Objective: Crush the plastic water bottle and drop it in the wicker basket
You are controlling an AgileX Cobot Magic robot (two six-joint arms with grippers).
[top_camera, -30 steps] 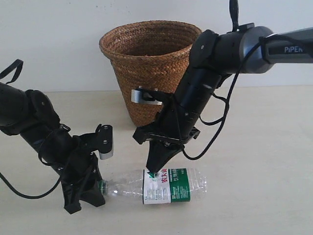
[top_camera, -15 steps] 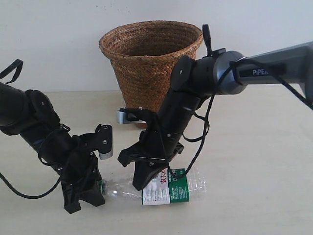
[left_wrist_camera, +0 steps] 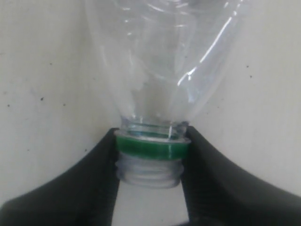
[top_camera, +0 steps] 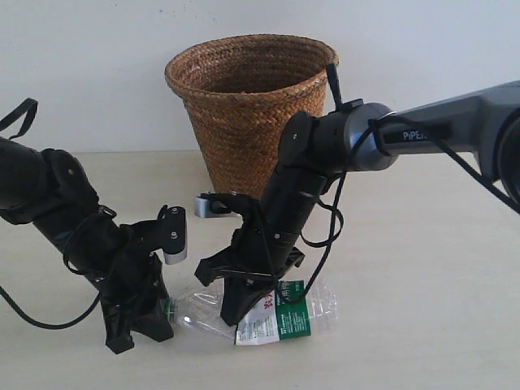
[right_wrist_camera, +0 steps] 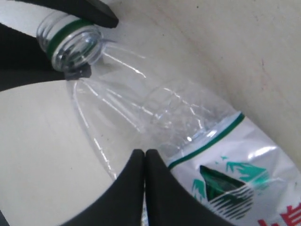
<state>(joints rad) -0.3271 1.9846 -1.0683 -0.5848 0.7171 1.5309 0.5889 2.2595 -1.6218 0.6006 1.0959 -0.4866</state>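
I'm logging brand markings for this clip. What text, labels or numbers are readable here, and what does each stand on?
"PiPER": white letters on the grey forearm of the right arm.
Red characters on the green-and-white label of the clear plastic water bottle: too small and crumpled to read.
Brown woven wicker basket: no text seen.

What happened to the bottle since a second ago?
The right tool, pinched shut, swung down and toward the left arm onto the middle of the bottle. The bottle got squashed there, and its label is now crumpled. The left tool kept gripping the bottle's neck in the same spot, and the basket stayed put behind them.
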